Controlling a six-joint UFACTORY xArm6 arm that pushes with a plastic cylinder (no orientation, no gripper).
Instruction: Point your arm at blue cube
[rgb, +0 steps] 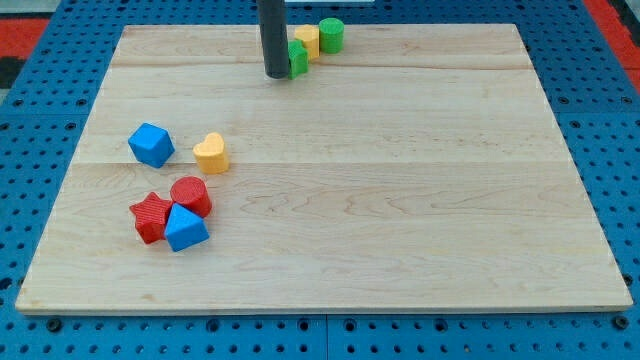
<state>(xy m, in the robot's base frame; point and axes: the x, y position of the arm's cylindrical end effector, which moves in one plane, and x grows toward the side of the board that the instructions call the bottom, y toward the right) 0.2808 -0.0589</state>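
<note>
Rod only, no gripper on rig, so nothing clenched or released. Tip (276, 76) sits view's top, touching green block (298, 58), beside yellow block (308, 40) and green cylinder (331, 34). Blue cube (151, 144) well apart at view's left, near yellow heart (211, 153). Judgement: pointing not done; long diagonal travel needed.

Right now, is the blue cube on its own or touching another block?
On its own. The blue cube has bare board all round it, with a gap to the yellow heart. My tip is far off.

Pale wooden board (400, 200) on a blue perforated table (40, 120), red patches at the view's top corners.
</note>
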